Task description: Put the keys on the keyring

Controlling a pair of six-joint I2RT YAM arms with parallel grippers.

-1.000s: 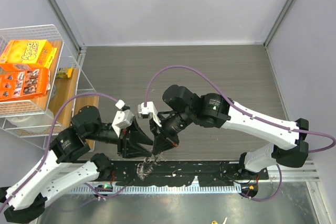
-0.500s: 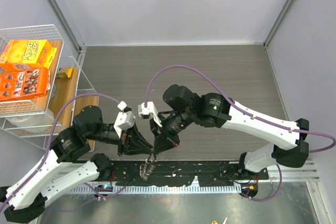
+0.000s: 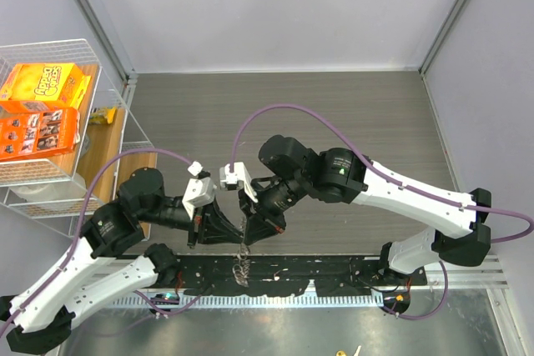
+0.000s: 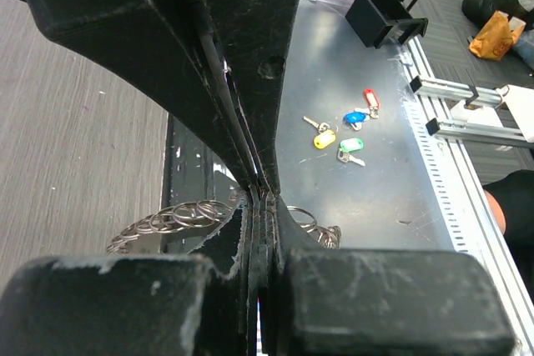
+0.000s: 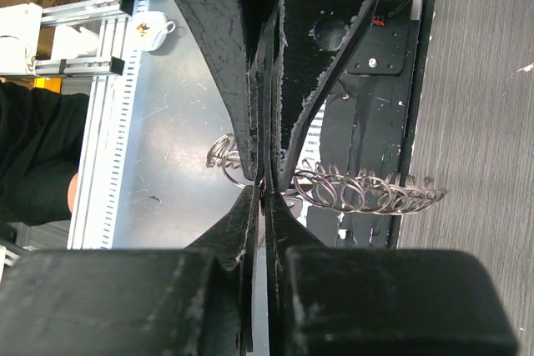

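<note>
The keyring [image 3: 242, 266] is a chain of thin silvery rings dangling over the table's near edge. My left gripper [image 3: 237, 235] and right gripper [image 3: 249, 233] meet tip to tip at it, both shut on it partway along. In the left wrist view the left gripper [image 4: 258, 203] is pressed shut, with the rings [image 4: 171, 218] fanning out on both sides. The right gripper [image 5: 265, 198] is shut too, and the rings [image 5: 367, 193] trail off to its right. Several small keys [image 4: 342, 134] with coloured tags lie on the metal bench. No key shows between any jaws.
A wire basket [image 3: 98, 72] holding orange cereal boxes stands at the left. A black rail [image 3: 334, 277] runs along the near edge over a metal bench [image 4: 367, 189]. On the bench stand a black box [image 4: 380, 14] and a white cup [image 5: 151, 31].
My left gripper has closed, its tips still beside the right gripper's. The ring chain now hangs straighter below them. The right arm has barely moved.
</note>
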